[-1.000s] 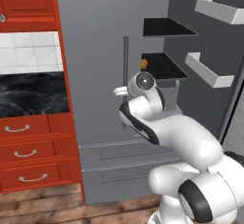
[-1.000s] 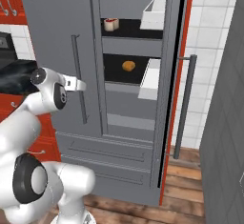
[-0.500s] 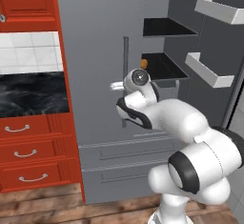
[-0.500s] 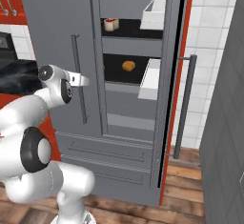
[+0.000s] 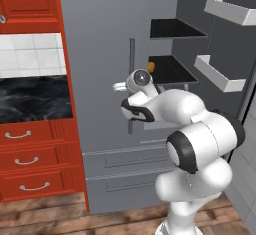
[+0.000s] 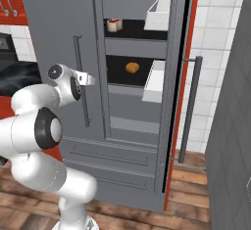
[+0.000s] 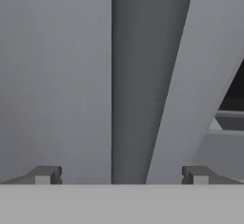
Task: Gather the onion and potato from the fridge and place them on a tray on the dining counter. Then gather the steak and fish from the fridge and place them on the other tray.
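Observation:
The grey fridge (image 5: pixel 100 54) has its left door shut and its right door swung open. My gripper (image 5: pixel 119 85) (image 6: pixel 89 80) is open and empty, close against the left door beside its vertical bar handle (image 6: pixel 78 53). In the hand view the gripper (image 7: pixel 121 175) faces the grey door, fingertips wide apart. A round orange-brown vegetable (image 6: pixel 132 67) (image 5: pixel 151 67), onion or potato, lies on the lower black shelf. A small red and white piece (image 6: pixel 113 24), likely the steak, sits on the upper shelf. Fish, tray and dining counter are out of view.
The open right door (image 5: pixel 225 74) carries white bins and its long handle (image 6: pixel 193 106) juts out at the right. Red cabinets and drawers (image 5: pixel 30 154) with a black marble-look countertop (image 5: pixel 30 99) stand left of the fridge. A white bin (image 6: pixel 159 11) sits up high inside.
The arm's elbow has risen, up above the base. The hand has shifted slightly towards the left door's handle. The jaws have stayed open.

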Controlling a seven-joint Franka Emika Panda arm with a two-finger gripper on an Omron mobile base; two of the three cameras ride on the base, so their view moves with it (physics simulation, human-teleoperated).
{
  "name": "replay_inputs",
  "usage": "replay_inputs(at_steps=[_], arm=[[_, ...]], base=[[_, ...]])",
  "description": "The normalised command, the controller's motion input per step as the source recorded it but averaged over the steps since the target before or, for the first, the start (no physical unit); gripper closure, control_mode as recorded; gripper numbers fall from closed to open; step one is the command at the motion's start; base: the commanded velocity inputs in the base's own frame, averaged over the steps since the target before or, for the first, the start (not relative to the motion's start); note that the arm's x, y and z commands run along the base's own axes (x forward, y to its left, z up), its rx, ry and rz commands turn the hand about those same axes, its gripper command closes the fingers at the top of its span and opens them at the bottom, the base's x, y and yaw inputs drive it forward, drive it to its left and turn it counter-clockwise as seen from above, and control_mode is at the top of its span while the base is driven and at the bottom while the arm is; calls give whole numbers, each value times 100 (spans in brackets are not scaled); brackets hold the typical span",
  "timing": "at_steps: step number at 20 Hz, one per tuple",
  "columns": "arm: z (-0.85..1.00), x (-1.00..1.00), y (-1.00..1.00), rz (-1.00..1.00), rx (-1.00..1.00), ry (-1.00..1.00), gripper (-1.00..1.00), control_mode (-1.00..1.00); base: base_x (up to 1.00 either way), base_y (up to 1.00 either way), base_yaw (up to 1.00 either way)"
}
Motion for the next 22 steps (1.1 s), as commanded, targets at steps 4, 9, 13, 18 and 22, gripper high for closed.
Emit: replay_inputs(at_steps=[4, 9, 13, 18, 22], arm=[[-17, 44, 0, 0, 0, 0, -100, -100], [-21, 44, 0, 0, 0, 0, -100, -100], [-9, 24, 0, 0, 0, 0, 100, -100], [0, 0, 0, 0, 0, 0, 100, -100], [-5, -3, 7, 0, 0, -4, 100, -100]], base=[[0, 0, 0], [0, 0, 0], [0, 0, 0], [0, 0, 0], [0, 0, 0]])
